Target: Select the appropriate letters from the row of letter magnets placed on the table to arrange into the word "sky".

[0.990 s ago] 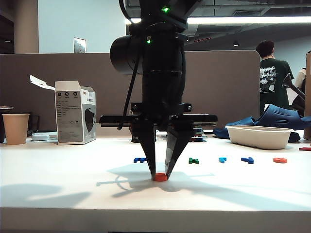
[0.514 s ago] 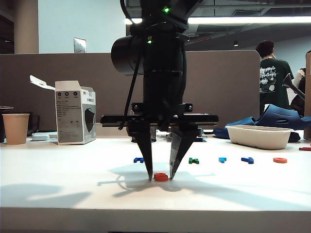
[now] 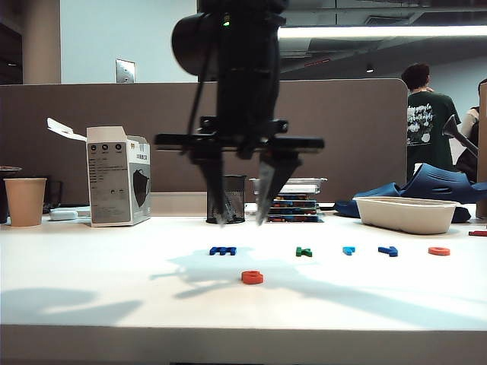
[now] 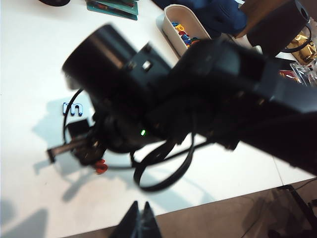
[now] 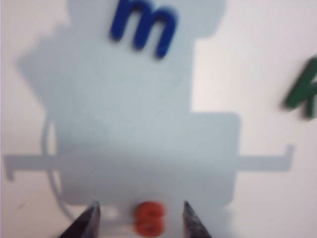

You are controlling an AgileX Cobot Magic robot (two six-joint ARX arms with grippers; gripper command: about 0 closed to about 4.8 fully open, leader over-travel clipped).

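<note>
The orange-red "s" (image 3: 252, 277) is lying alone on the worktop (image 3: 91, 281), nearer the front edge than the row of letter magnets, likely because it opens the word and the others need room beside it. The right end effector (image 3: 241, 222) is hanging above the "s", its jaws standing apart and gripping nothing; the right wrist view is showing the "s" (image 5: 149, 218) loose between the two tips. In the row, the green "k" (image 3: 303, 252) and the dark blue "y" (image 3: 388, 250) are waiting, well apart. The left end effector (image 4: 140, 221) is sitting off the worktop's edge with tips touching, empty. The right arm is blocking most of the left wrist view, and the "k" (image 5: 303, 94) is being hidden by the arm
</note>
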